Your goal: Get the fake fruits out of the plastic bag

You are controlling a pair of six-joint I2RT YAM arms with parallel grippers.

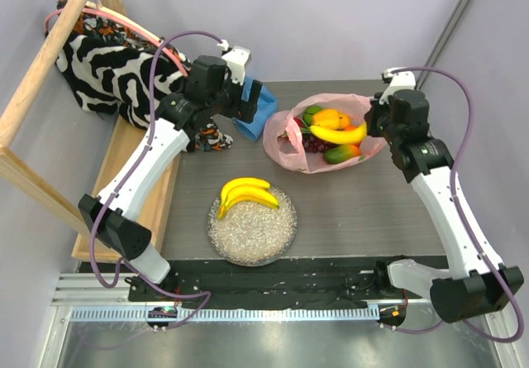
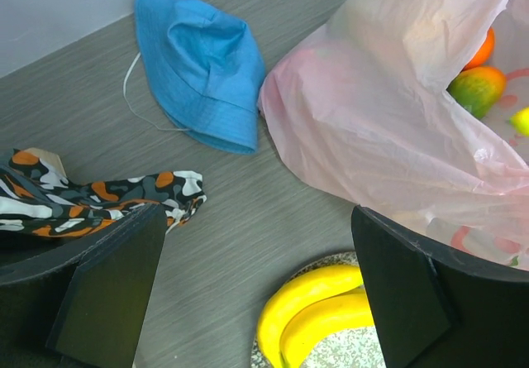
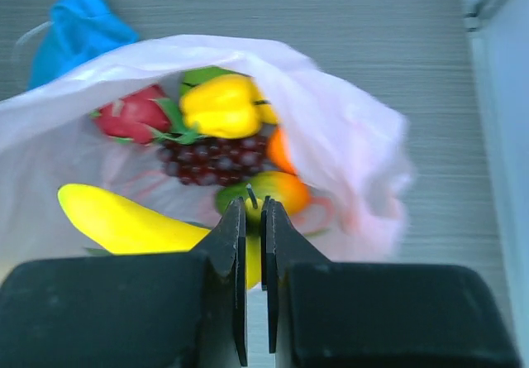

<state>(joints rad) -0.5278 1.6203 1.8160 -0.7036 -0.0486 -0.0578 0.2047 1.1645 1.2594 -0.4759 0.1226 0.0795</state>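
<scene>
Right at the tips of the right gripper [image 3: 254, 207] the two fingers are pressed almost together, with only a thin slit between them, and they stand well above the table, over the right side of the plastic bag [image 3: 355, 161]. They pinch a bit of fruit. Held in them by its end and sticking out to the left is a long yellow fruit [image 3: 124, 219]. Its long axis runs from left to right across the wrist view, so nearly along the line on which these fingers close. I think the jaws, which already have the fruit by its near end, must now lift it away from the bag. A little beyond the tips sits the mango [image 3: 281, 190], then the dark grapes [image 3: 215, 160], and behind them the yellow pepper [image 3: 219, 103] and the red dragon fruit [image 3: 132, 116], all inside the bag. The bag lies on the far part of the table [image 1: 364, 211], toward the right, so the right arm is clearly the nearer one. The left gripper [image 2: 256, 219] hangs on the other side of the bag with its fingers spread wide, holding nothing, at the blue hat [image 2: 198, 70]. Nearer to the arms, a banana bunch [image 1: 245, 194] lies already on the speckled plate [image 1: 252, 240], out of the bag.
</scene>
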